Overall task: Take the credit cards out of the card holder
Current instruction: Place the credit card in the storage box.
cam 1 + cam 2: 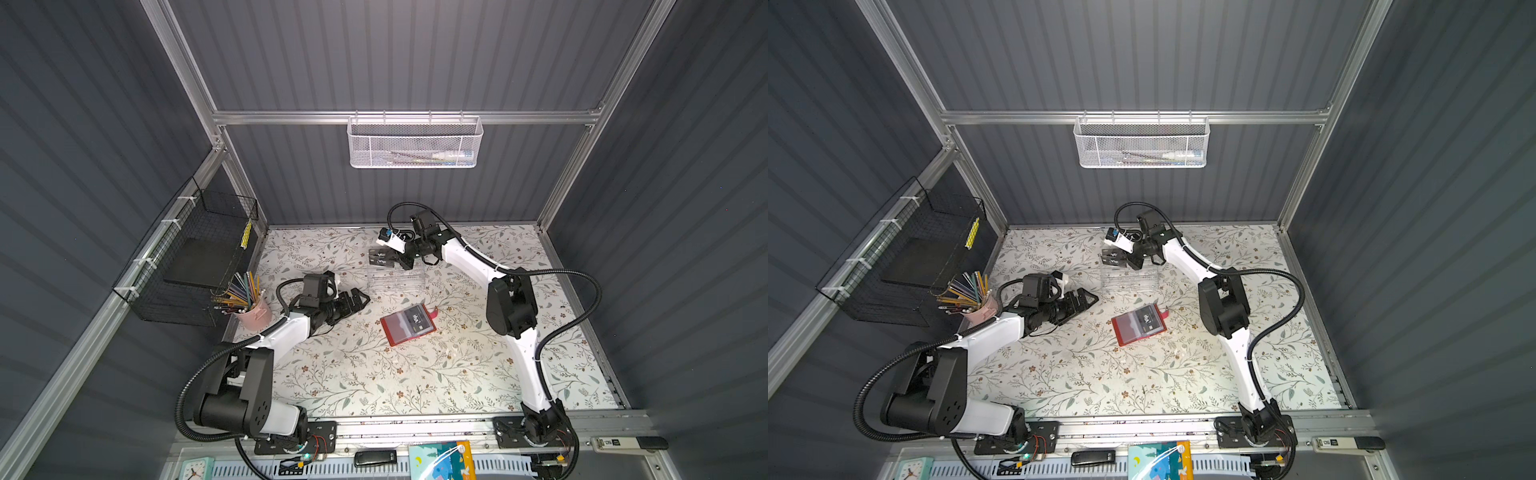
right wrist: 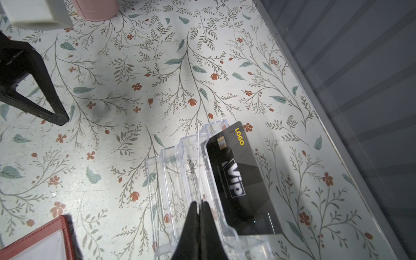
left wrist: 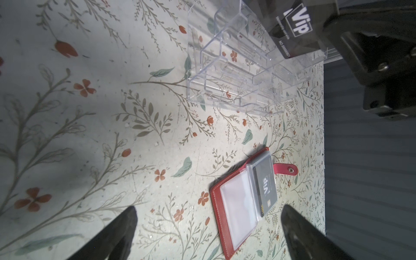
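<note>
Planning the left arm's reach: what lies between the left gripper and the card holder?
Just bare floral tabletop between left gripper and card holder, seen in both top views.

Red card holder (image 1: 399, 332) lies open, a black Vip card (image 1: 417, 321) sleeved; another card (image 2: 236, 180) stands in clear organizer (image 2: 175, 180).

Grey ribbed walls (image 1: 395, 54), floral tabletop (image 1: 374, 386)

Left claw (image 3: 209, 209) agape (right claw (image 2: 199, 206) pinched)
</note>
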You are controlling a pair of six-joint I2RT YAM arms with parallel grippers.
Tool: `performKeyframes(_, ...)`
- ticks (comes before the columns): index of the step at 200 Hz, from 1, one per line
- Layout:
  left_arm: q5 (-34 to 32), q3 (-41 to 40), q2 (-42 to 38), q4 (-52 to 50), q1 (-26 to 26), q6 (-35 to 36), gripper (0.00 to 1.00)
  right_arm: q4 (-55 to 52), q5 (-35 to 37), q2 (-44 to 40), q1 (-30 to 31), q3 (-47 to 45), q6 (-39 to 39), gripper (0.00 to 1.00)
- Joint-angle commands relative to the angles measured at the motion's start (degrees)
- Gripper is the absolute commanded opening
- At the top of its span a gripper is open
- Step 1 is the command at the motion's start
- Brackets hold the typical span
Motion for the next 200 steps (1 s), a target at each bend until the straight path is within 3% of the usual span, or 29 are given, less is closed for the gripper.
performKeyframes(1,1.9,0.2,1.2,1.6,0.3,-0.9,1.00,-0.7,-1.0,1.8,-0.7,3.7,-2.1,0.00)
performKeyframes(78,4.0,1.6,2.6,3.9,0.3,-1.4,1.00,-2.3,-0.6,5.2,-0.7,7.7,-5.0,0.00)
performKeyframes(182,4.5,1.2,1.5,5.3,0.3,-1.7,1.00,1.2,1.5,5.9,-0.7,6.4,-2.1,0.00)
performKeyframes(200,4.3,0.9,1.5,5.4,0.2,-1.9,1.00,1.6,1.7,6.0,-0.6,6.4,-1.7,0.08)
